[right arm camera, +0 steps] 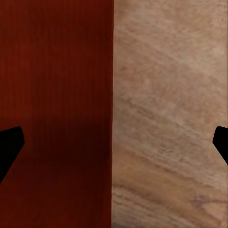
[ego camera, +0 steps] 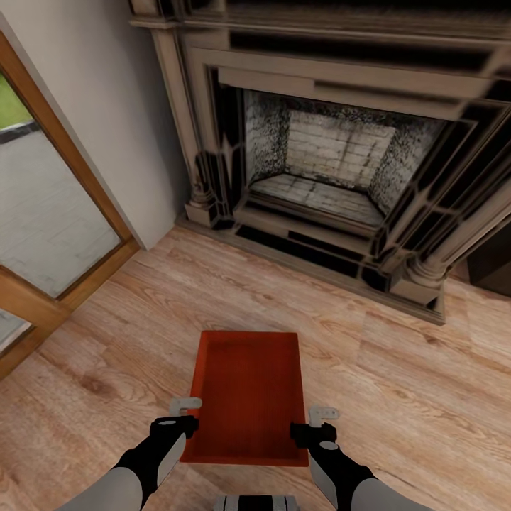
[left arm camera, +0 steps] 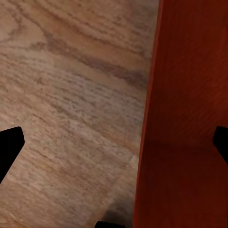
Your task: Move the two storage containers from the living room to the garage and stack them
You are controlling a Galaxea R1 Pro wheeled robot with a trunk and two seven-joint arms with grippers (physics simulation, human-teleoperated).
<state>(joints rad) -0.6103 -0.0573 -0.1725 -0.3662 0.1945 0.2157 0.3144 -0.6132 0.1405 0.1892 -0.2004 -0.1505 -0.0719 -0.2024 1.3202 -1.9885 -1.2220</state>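
Living room, facing the ornate stone fireplace [ego camera: 341, 177]. Light wood-plank floor [ego camera: 397, 376] underfoot; a wood-framed glass door [ego camera: 42, 220] to the left.

One storage container [ego camera: 248, 397] lies on the planks directly ahead of the robot, between the two arms, its long axis running away toward the hearth. Both arms reach down to its near end, one at each long wall. The symmetry reads as preparation for a two-handed lift: judged so because the box is broad and a single grip on one wall would likely let it tip.

Left gripper [ego camera: 186, 415]: the fingers are spread wide. In the left wrist view one dark fingertip [left arm camera: 9, 147] sits over the floor and the other over red, so the jaws straddle the container's left wall [left arm camera: 147, 142]. They are not closed on it; no contact visible.

Right gripper [ego camera: 321, 420]: same arrangement mirrored. In the right wrist view its fingers are parted far apart, one tip over red [right arm camera: 9, 147], the other over wood, the right wall edge [right arm camera: 113, 118] between them. Holding nothing yet.

Container appearance: plain red-orange, rectangular, open-topped, with smooth straight walls and a flat bare interior. No lid, handles or markings seen. The inside shades darker toward the near end, where the arms shadow it. It seems empty.
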